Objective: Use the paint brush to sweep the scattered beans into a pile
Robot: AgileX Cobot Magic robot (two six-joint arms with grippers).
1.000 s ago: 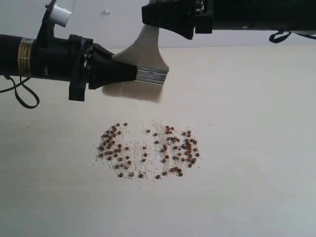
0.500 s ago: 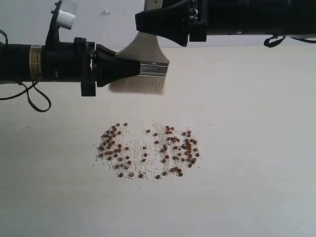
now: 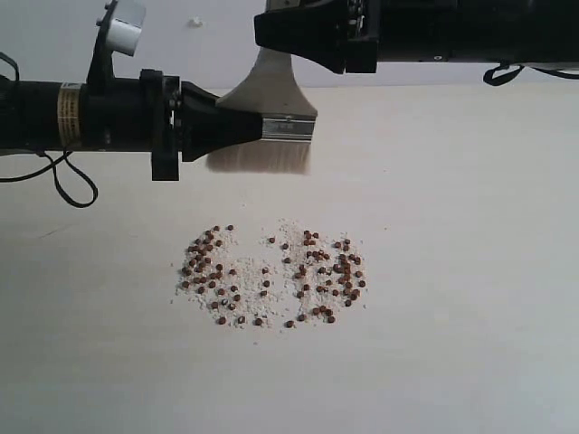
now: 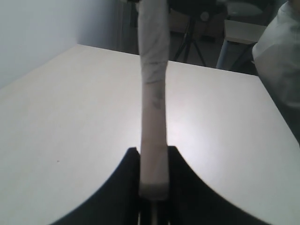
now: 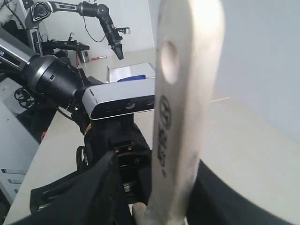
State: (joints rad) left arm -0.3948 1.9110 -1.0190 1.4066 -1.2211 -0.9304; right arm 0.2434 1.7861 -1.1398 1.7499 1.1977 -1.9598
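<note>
The paint brush [image 3: 271, 90] hangs upright in the air, its cream bristles [image 3: 258, 159] pointing down above the table. My left gripper [image 3: 246, 128] comes in from the left and is shut on the brush at its silver ferrule [image 3: 289, 127]. In the left wrist view the brush [image 4: 153, 93] shows edge-on, pinched between the black fingers [image 4: 126, 183]. From the right, my right gripper [image 3: 308, 41] straddles the wooden handle [image 5: 183, 93]; one finger [image 5: 101, 183] stands clear of the wood. The beans [image 3: 271, 276] lie scattered with pale crumbs on the table, below the bristles and untouched.
The pale table [image 3: 470, 235] spreads wide around the beans. Its far edge [image 3: 434, 86] runs behind both arms. The left arm's camera housing [image 5: 122, 101] sits close behind the handle. A black cable [image 3: 63, 185] loops under the left arm.
The left gripper has carried the brush a little to the right. The right gripper's jaws have narrowed around the handle.
</note>
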